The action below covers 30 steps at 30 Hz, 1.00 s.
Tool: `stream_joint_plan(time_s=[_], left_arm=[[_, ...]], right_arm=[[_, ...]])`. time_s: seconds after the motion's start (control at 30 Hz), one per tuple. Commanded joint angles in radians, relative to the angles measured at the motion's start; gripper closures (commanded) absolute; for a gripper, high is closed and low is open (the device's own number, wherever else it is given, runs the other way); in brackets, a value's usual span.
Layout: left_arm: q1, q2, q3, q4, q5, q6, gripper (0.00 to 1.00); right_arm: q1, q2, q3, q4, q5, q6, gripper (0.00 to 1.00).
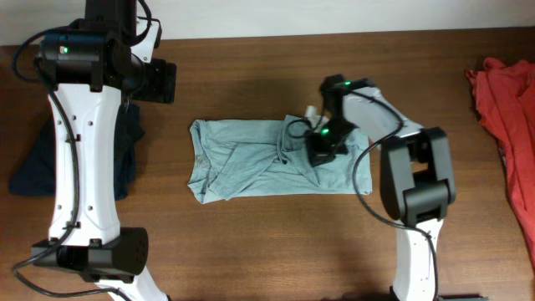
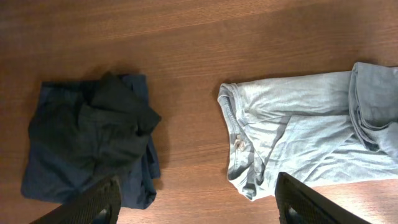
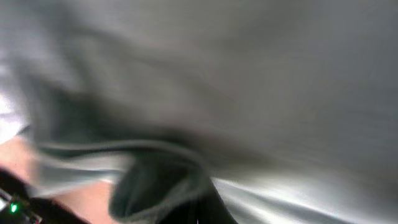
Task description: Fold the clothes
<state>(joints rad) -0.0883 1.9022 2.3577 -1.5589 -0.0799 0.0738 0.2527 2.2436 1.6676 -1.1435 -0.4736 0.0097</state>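
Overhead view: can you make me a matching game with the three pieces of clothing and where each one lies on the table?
Things:
1. grey-blue shirt
2. navy garment
3. red garment

Places:
a. far right edge of the table
b. far left
c. middle

Pairs: 1-c; 2-b; 3-a

The right arm's jaws grip the half-folded grey-blue T-shirt point(image 1: 242, 159).
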Motion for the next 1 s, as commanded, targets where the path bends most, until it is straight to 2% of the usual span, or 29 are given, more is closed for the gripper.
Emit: stream_joint_plan(time_s=[0.0, 0.27, 0.43, 0.5, 0.53, 0.57, 0.6, 0.7, 0.8, 0.97], left_arm=[[0.006, -0.012, -0.002, 0.002, -0.008, -0.009, 0.21], [0.006, -0.012, -0.002, 0.01, -0.008, -0.009, 0.2], [0.006, -0.012, -0.002, 0.012, -0.002, -0.01, 0.19], [0.006, -0.006, -0.002, 0.017, 0.06, -0.008, 0.14], [0.006, 0.003, -0.003, 0.018, 0.146, 0.035, 0.14], [0.003, 0.015, -0.007, 0.018, 0.229, 0.086, 0.14], [-0.003, 0.03, -0.015, 0.022, 0.282, 0.111, 0.14], [-0.033, 0.073, -0.044, 0.041, 0.361, 0.142, 0.14], [-0.086, 0.132, -0.095, 0.087, 0.421, 0.183, 0.14], [-0.201, 0.263, -0.171, 0.164, 0.444, 0.189, 0.14]], right_arm=[[0.059, -0.033, 0.0, 0.002, -0.069, -0.059, 0.96], [0.125, -0.064, 0.001, -0.026, -0.069, -0.167, 0.96], [0.051, -0.19, 0.027, 0.04, -0.069, -0.164, 0.96], [-0.005, -0.244, 0.039, 0.06, -0.044, -0.09, 0.96], [-0.037, -0.259, 0.04, 0.063, -0.003, -0.026, 0.91], [-0.069, -0.262, 0.04, 0.057, 0.051, 0.038, 0.79], [-0.098, -0.261, 0.039, 0.04, 0.103, 0.089, 0.76], [-0.163, -0.248, 0.03, 0.005, 0.171, 0.165, 0.72], [-0.217, -0.23, 0.024, -0.033, 0.17, 0.167, 0.67], [-0.224, -0.227, 0.024, -0.122, 0.169, 0.136, 0.6]])
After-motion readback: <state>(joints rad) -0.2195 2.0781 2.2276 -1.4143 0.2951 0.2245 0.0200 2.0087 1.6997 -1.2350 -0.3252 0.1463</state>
